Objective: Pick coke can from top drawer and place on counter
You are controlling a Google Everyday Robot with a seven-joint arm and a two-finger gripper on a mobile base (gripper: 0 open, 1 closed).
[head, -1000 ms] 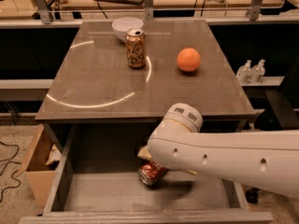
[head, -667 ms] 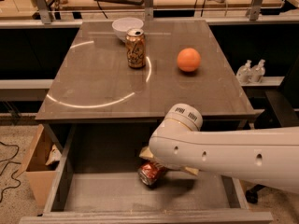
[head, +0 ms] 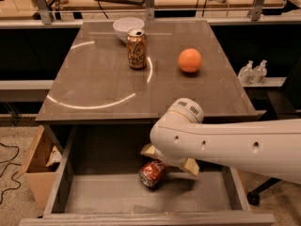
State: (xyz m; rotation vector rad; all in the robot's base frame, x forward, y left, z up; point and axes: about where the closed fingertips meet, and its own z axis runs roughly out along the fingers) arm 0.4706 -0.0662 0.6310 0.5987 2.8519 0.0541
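Note:
The coke can (head: 151,173), red with a silver end, lies on its side on the floor of the open top drawer (head: 94,192), near the middle. My gripper (head: 168,160) reaches down into the drawer from the right on a thick white arm (head: 225,145). It sits right over the can's upper end and hides part of it. The counter (head: 99,88) is the glossy grey-brown tabletop above the drawer.
On the counter stand a gold-brown can (head: 137,49), a white bowl (head: 128,27) behind it, and an orange ball (head: 190,60) to the right. A cardboard box (head: 36,166) sits on the floor left of the drawer. Two small bottles (head: 252,71) stand at the right.
The arm and gripper have shifted very slightly upward over the can. The can stays in nearly the same spot in the drawer.

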